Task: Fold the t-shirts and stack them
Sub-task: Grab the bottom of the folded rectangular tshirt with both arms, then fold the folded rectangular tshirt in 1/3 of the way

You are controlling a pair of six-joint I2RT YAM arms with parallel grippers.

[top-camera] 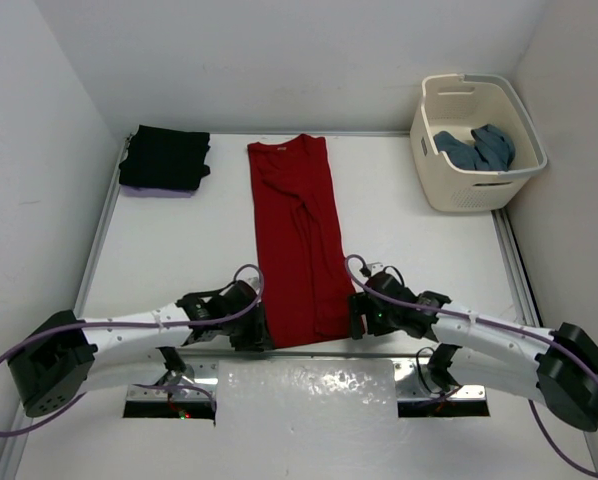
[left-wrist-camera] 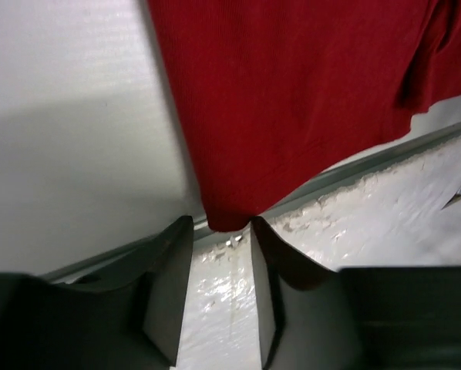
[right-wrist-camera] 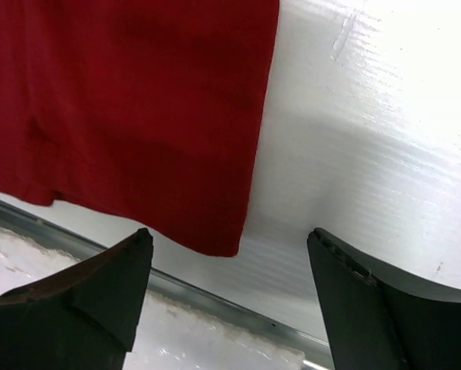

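Observation:
A red t-shirt [top-camera: 294, 240], folded lengthwise into a long strip, lies flat in the middle of the table. My left gripper [top-camera: 260, 331] is at its near left corner. In the left wrist view the jaws [left-wrist-camera: 220, 222] stand narrowly open with the red corner [left-wrist-camera: 292, 92] between the tips. My right gripper [top-camera: 357, 316] is at the near right corner, wide open [right-wrist-camera: 229, 235], with the red shirt's corner [right-wrist-camera: 138, 100] lying between its fingers. A folded black t-shirt [top-camera: 164, 156] lies on a lavender one [top-camera: 157, 190] at the far left. A teal t-shirt [top-camera: 476, 148] lies in the basket.
The cream laundry basket [top-camera: 476, 192] stands at the far right corner. A metal rail [left-wrist-camera: 354, 166] runs along the table's near edge just under both grippers. White walls close in the left, right and back sides.

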